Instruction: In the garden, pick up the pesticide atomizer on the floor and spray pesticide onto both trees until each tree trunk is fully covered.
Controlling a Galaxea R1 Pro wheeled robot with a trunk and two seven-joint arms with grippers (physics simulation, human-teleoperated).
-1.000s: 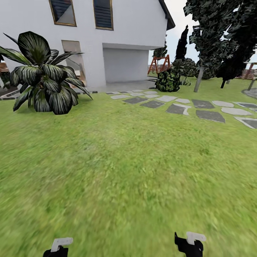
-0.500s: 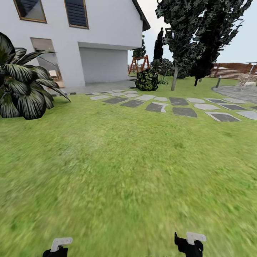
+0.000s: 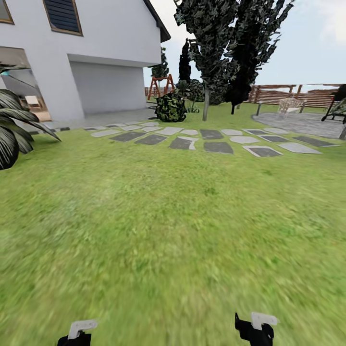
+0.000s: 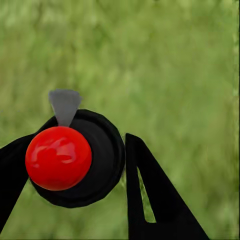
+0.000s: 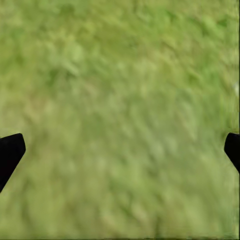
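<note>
One bottle [image 4: 75,159], red top toward the wrist camera, sat clamped between the left gripper's [image 4: 70,165] fingers; its fill level couldn't be told. The right gripper [image 5: 120,150] hung spread apart, empty, over the lawn [image 3: 173,230]. Likely risk: bumpy driving across the stepping stones [image 3: 218,147] could shake the bottle loose.

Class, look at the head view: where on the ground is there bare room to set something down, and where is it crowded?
Free: the wide lawn between the grippers and the stepping stones, and the grass strip right of the striped-leaf plant. Crowded: the stones' far side, where a bush and dark trees cluster, and the paving with a chair.
</note>
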